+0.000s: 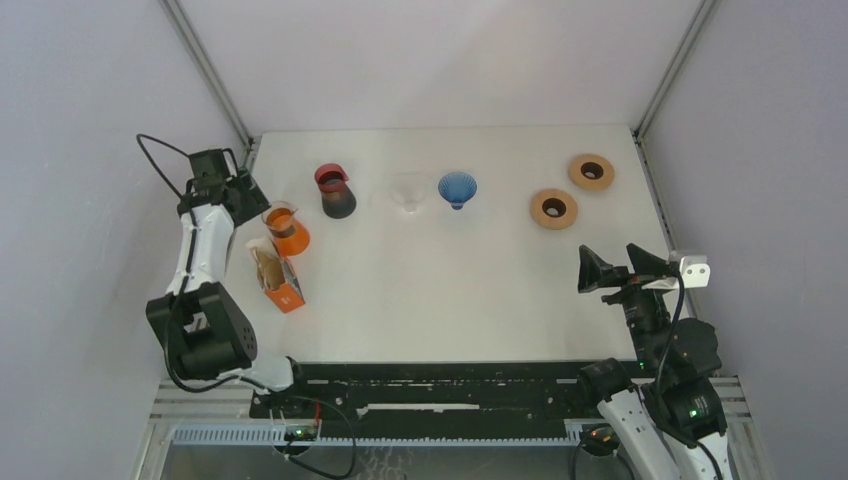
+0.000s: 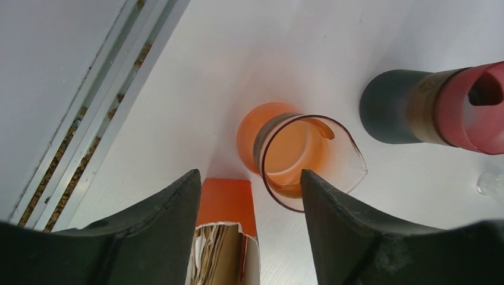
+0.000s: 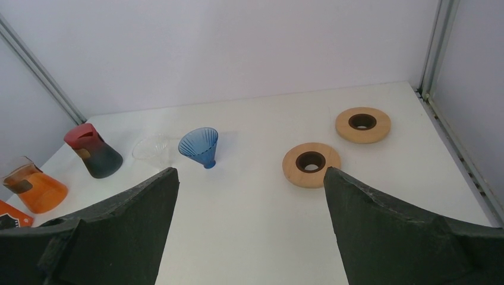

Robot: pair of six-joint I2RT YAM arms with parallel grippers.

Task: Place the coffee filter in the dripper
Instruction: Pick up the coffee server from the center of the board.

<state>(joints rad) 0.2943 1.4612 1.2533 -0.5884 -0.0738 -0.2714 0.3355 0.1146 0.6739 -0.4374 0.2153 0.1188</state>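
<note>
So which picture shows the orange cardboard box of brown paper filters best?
The left wrist view: the orange cardboard box is seen close up between the fingers, its brown paper filters showing at the open top. The top view shows it whole but small; the right wrist view catches only a corner.

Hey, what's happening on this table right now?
The left gripper hangs open above and behind the orange filter box, with nothing between the jaws. The blue dripper stands empty further back on the table, beside a clear dripper. The right gripper waits open at the near right, holding nothing.
</note>
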